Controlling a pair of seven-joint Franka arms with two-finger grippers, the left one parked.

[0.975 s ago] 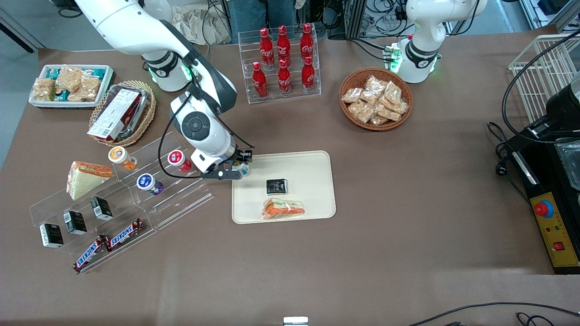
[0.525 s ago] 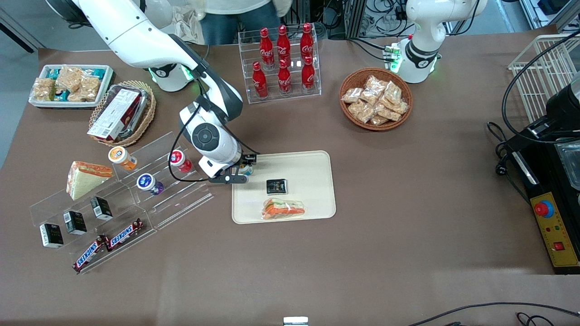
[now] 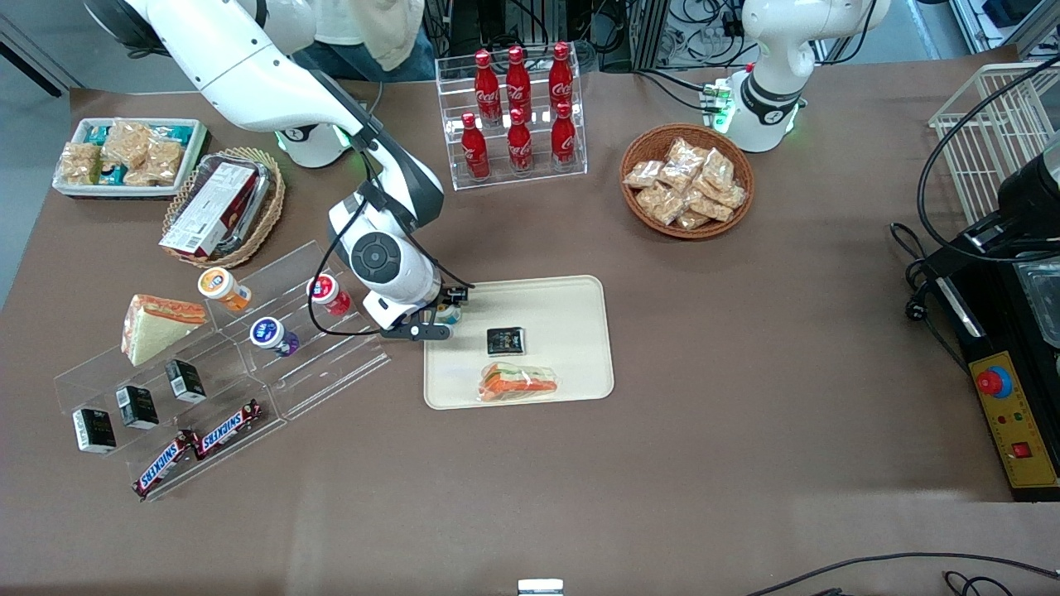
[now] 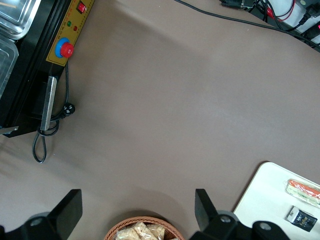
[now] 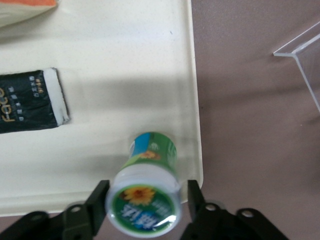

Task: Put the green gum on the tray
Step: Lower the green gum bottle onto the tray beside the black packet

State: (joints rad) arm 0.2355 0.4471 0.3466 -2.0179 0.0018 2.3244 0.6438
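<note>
A: Where is the gripper [image 3: 445,317]?

B: Over the tray [image 3: 571,298], at the corner toward the working arm's end, farthest from the front camera.

A: Fingers?

B: In the wrist view the gripper [image 5: 145,197] has one finger [image 5: 97,197] on each side of the gum [image 5: 145,200], at the lid end. A thin gap shows on both sides, so they stand open around the bottle and are not pressing it.

A: And the gum itself?

B: On the tray [image 5: 125,65], just inside the rim at that corner. Green lid with a white rim faces the wrist camera, and the body points away from it. In the front view the gum [image 3: 450,313] is mostly hidden by the gripper, so only a bit of lid shows.

A: What else is on the tray?

B: A black packet [image 3: 505,340] at about 4 o'clock from the gum in the front view, well apart from it. A wrapped sandwich [image 3: 519,383] lies nearer the front camera than the packet. The wrist view also shows the packet [image 5: 30,107] near the gum, not touching.

A: Off the tray?

B: An acrylic rack [image 3: 273,348] toward the working arm's end, at 9 o'clock from the tray, bearing a red-lidded bottle [image 3: 328,294], an orange-lidded one [image 3: 220,286] and a purple-lidded one [image 3: 272,335]. All of it sits on the brown worktop [image 3: 745,414].
</note>
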